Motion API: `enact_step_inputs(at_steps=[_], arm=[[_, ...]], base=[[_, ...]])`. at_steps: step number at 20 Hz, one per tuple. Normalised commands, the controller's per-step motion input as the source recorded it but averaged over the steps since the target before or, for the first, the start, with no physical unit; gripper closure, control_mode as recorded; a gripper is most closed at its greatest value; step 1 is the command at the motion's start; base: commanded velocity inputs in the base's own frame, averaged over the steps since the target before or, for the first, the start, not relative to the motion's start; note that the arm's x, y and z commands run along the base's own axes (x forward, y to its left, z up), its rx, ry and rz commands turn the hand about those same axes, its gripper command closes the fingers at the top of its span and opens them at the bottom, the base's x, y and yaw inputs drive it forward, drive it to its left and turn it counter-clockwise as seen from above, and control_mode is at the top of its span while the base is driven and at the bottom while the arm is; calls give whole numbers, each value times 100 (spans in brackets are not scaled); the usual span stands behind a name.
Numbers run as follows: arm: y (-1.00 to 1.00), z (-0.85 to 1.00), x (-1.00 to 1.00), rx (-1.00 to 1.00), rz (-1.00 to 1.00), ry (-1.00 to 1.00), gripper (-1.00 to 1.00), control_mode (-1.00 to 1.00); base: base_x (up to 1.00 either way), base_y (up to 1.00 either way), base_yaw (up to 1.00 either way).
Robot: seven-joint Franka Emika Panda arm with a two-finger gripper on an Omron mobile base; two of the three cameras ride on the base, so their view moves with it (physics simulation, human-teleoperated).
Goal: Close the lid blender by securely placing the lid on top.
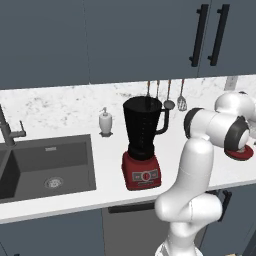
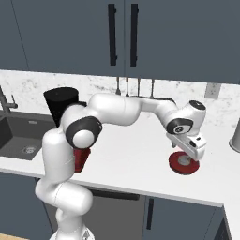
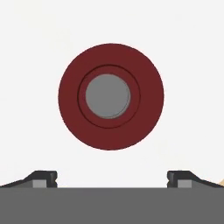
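Observation:
The blender point(image 1: 144, 131) stands mid-counter, an open-topped black jar on a red base point(image 1: 141, 173). In the right base view the arm hides most of the blender point(image 2: 60, 104). The lid point(image 2: 176, 163), a flat red disc with a grey knob, lies on the white counter well to the blender's right. Its edge point(image 1: 243, 153) peeks out behind my arm. My gripper point(image 2: 186, 158) hangs just above the lid, pointing down. In the hand view the lid point(image 3: 111, 96) lies centred below, and the gripper point(image 3: 112, 177) is open, its fingertips point(image 3: 43, 177) wide apart with nothing between them.
A sink point(image 1: 47, 170) with a faucet point(image 1: 7, 131) is sunk into the counter at left. A white soap dispenser point(image 1: 105, 122) stands beside the blender. Utensils point(image 1: 170, 97) hang on the back wall. A grey vessel point(image 2: 235, 133) sits at the far right.

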Motion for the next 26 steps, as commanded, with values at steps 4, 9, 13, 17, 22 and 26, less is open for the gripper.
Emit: enact_step_inputs(at_steps=[4, 9, 13, 17, 22, 26], arm=[[25, -37, 17, -2, 0, 0, -100, -100], [2, -35, 1, 0, 0, 0, -100, -100], [0, -11, 6, 0, 0, 0, -100, -100], [-2, -3, 13, 0, 0, 0, -100, -100], [-18, -5, 3, 0, 0, 0, -100, -100], [-26, -6, 0, 0, 0, 0, -100, -100]], base=[[0, 0, 0], [0, 0, 0], [0, 0, 0], [0, 0, 0], [0, 0, 0], [0, 0, 0]])
